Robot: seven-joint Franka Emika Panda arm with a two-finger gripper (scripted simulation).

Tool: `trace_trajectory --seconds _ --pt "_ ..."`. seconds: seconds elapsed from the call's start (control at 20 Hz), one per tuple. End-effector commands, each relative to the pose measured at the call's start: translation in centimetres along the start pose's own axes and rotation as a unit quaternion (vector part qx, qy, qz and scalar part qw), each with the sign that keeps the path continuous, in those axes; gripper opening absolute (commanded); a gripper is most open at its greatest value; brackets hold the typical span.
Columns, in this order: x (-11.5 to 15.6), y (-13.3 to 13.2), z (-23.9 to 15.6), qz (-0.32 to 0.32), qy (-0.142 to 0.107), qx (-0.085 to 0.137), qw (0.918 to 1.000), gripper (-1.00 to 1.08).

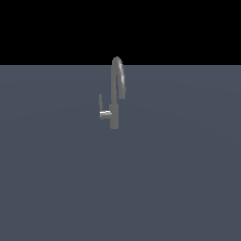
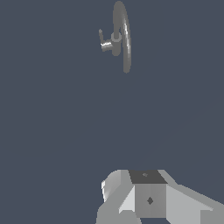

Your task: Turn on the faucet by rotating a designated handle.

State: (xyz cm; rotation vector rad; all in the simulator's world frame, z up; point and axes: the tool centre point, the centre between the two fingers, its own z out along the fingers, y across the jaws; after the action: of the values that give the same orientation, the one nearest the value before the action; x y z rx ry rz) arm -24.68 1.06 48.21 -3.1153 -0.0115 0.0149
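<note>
Stretching across both views is a flat grey-blue floor (image 1: 61, 188), and the faucet (image 1: 115, 101) is standing upright on it near the middle of the exterior view, its arched spout curling over toward the exterior view's right. Sticking out from the post on 1 short stub toward the exterior view's left, the handle (image 1: 100, 101) is pointing up. The gripper (image 2: 148, 197) is showing only its pale body in the wrist view, well apart from the faucet (image 2: 121, 35), and I cannot tell how its jaws are standing.

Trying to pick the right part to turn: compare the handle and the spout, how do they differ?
The handle is a short, thin, straight lever; the spout is a long, thicker arch. The handle stands upright off a small side stub low on the post; the spout rises from the post's top and curves back down. Both are grey metal, parts of one faucet.
</note>
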Motion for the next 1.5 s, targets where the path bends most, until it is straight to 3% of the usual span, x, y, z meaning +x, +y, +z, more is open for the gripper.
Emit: trace_trajectory --seconds 0.0,0.5,0.85,1.15,1.45 --pt "0.0 0.0 0.0 0.000 0.000 0.000 1.0000 -1.00" --pt "0.0 -1.5 -0.1 -0.041 0.000 -0.010 0.9991 -1.00" --pt "0.1 -1.6 -0.5 -0.031 0.008 -0.011 0.9994 -1.00" --pt "0.3 -2.2 -2.3 -0.001 0.038 -0.016 0.9992 -1.00" --pt "0.6 -3.5 -5.1 0.052 0.089 -0.027 0.9944 -1.00"
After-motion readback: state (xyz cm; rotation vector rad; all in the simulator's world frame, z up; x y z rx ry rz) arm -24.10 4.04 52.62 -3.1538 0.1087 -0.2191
